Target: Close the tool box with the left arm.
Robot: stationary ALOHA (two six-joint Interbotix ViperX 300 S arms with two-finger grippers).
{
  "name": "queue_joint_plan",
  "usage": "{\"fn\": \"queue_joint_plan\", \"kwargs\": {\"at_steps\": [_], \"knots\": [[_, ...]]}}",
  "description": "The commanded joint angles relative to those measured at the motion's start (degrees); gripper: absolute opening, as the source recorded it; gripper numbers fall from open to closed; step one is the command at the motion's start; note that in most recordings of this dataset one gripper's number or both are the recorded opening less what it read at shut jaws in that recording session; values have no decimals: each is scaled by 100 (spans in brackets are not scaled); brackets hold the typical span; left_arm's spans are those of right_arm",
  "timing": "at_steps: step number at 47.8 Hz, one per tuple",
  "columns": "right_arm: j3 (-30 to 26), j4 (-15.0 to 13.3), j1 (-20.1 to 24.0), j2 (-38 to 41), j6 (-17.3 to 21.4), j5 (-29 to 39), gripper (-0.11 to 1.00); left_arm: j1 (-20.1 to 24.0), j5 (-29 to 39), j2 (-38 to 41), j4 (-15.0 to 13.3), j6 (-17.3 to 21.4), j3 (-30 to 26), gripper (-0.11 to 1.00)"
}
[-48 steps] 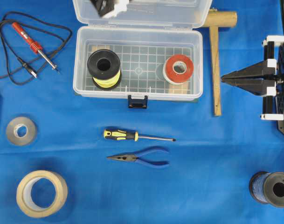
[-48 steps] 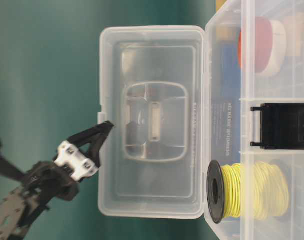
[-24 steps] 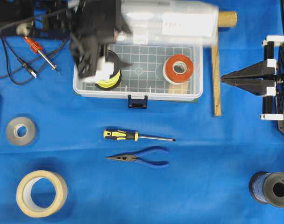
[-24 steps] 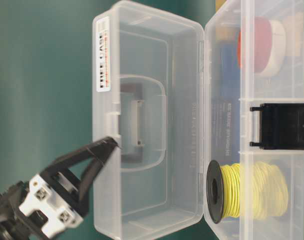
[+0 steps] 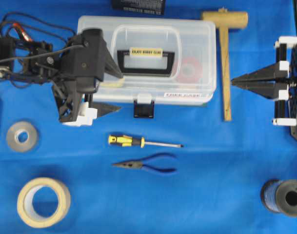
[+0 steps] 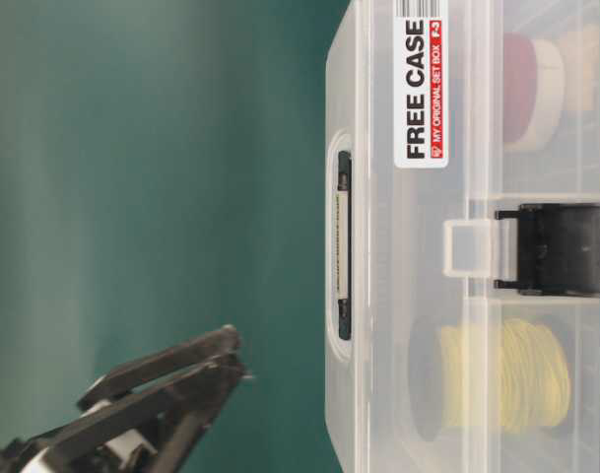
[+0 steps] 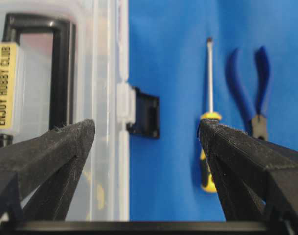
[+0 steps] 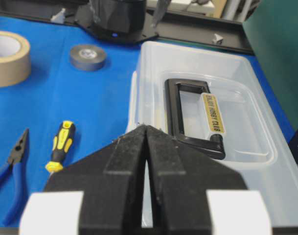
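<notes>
The tool box (image 5: 187, 36) is a clear plastic case with its lid down flat. The lid has a black handle with a yellowish label (image 5: 146, 51). The dark latch (image 5: 144, 109) sticks out at the front below the lid's white tab. My left gripper (image 5: 117, 91) is open and empty. It straddles the box's front left edge, one finger over the lid and one over the cloth. In the table-level view it (image 6: 233, 358) hangs above the lid (image 6: 378, 296), apart from it. My right gripper (image 5: 233, 83) is shut and empty, to the right of the box.
A wooden mallet (image 5: 225, 63) lies right of the box. A yellow-black screwdriver (image 5: 143, 142) and blue pliers (image 5: 146, 165) lie in front. Beige tape (image 5: 43, 201) and grey tape (image 5: 21, 136) sit at left, and a blue spool (image 5: 285, 196) at bottom right.
The lid has swung from upright down onto the box. My left gripper has moved from behind the lid forward to the box's front left edge. The right arm has not moved.
</notes>
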Motion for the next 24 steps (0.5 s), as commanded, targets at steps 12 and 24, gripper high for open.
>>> {"fn": "queue_joint_plan", "kwargs": {"at_steps": [12, 24], "knots": [[-105, 0, 0, 9, 26, -53, 0, 9, -439, -1072, 18, 70, 290, 92], [-105, 0, 0, -18, 26, -44, 0, 18, -1169, -2470, 9, -26, 1248, 92]]}}
